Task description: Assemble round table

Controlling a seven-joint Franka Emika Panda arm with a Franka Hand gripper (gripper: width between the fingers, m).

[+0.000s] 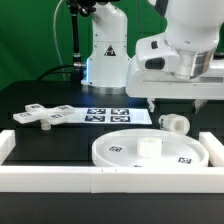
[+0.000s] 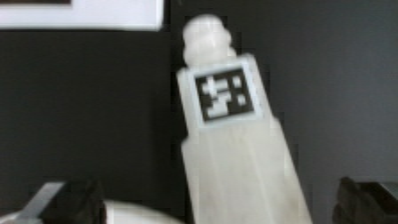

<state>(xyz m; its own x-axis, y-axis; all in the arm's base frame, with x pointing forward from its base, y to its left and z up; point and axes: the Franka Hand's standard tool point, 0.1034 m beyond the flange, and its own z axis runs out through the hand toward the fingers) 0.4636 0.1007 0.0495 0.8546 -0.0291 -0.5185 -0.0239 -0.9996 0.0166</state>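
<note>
End effector (image 2: 217, 200) hung released, jaws straddling the leg (image 2: 228, 120), apparently for pickup. Leg lay at one o'clock of the disc (image 1: 178, 150).

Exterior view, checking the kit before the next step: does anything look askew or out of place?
The leg lies tipped on its side on the table, beside the round disc at the exterior view's right, not upright. The cross-shaped base lies flat, apart from both. No damage shows.

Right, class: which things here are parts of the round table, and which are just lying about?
Table parts: round tabletop disc, long flat-sided leg, cross-shaped base.
Lying about: marker board, white border rails.
</note>
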